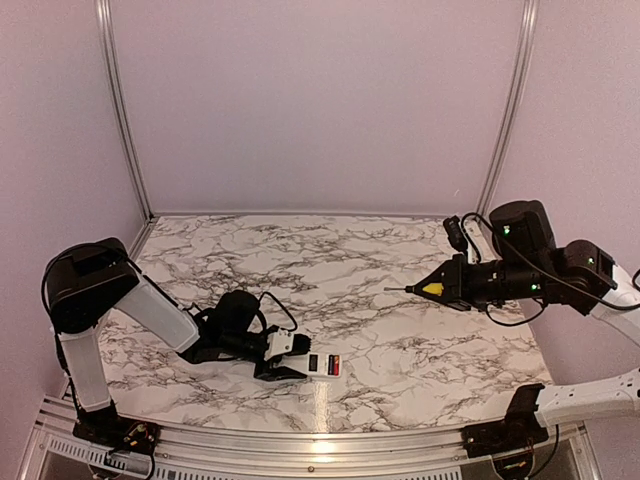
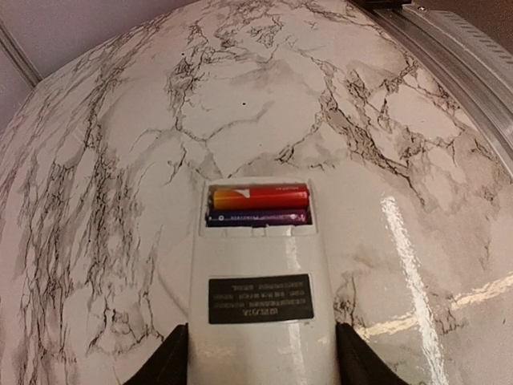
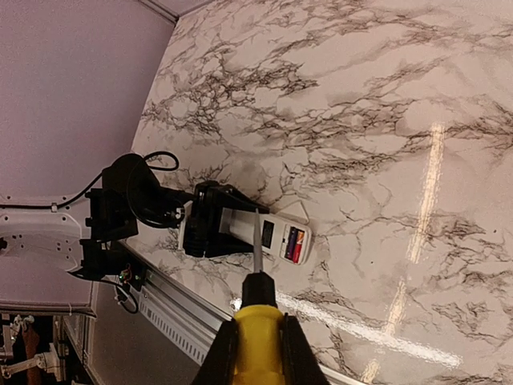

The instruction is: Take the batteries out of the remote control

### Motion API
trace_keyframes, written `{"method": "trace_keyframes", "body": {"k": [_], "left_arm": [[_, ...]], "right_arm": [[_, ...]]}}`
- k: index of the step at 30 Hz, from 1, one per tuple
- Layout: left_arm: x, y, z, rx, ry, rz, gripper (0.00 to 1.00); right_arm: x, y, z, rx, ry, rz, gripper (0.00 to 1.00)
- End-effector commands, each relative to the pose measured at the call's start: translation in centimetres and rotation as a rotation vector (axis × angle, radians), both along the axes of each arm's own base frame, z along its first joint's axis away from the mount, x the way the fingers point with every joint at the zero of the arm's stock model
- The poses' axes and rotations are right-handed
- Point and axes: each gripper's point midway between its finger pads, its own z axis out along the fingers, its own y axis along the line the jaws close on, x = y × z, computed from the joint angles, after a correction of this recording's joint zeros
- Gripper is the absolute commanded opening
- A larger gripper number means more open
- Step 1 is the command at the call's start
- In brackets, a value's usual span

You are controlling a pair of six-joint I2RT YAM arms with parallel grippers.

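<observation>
The white remote control [image 2: 260,289] lies back up on the marble table, its battery bay open. A red battery [image 2: 260,196] and a dark blue-black battery [image 2: 258,216] sit side by side in the bay. My left gripper [image 2: 260,361] is shut on the remote's near end, one finger on each side. The remote also shows in the top view [image 1: 322,364] and the right wrist view [image 3: 276,237]. My right gripper [image 3: 258,349] is shut on the yellow-handled screwdriver [image 3: 258,329], held in the air at the right [image 1: 432,289], its tip pointing left.
The metal rail [image 1: 320,440] runs along the table's near edge, close to the remote. Pink walls close in the back and sides. The left arm's cable [image 1: 275,305] loops above the wrist.
</observation>
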Motion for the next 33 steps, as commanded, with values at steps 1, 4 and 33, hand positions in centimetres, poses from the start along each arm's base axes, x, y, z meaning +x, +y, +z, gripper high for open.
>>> {"method": "trace_keyframes", "body": {"k": [1, 4, 33], "left_arm": [[0.0, 0.9, -0.8, 0.060, 0.001, 0.019, 0.42], [0.2, 1.0, 1.3, 0.035, -0.019, 0.036, 0.35], [0.8, 6.4, 12.9, 0.112, -0.206, 0.208, 0.00]], "right_arm": [[0.4, 0.3, 0.7, 0.009, -0.019, 0.000, 0.00], [0.7, 0.7, 0.8, -0.011, -0.042, 0.024, 0.00], [0.6, 12.1, 1.0, -0.313, -0.513, 0.750, 0.00]]}}
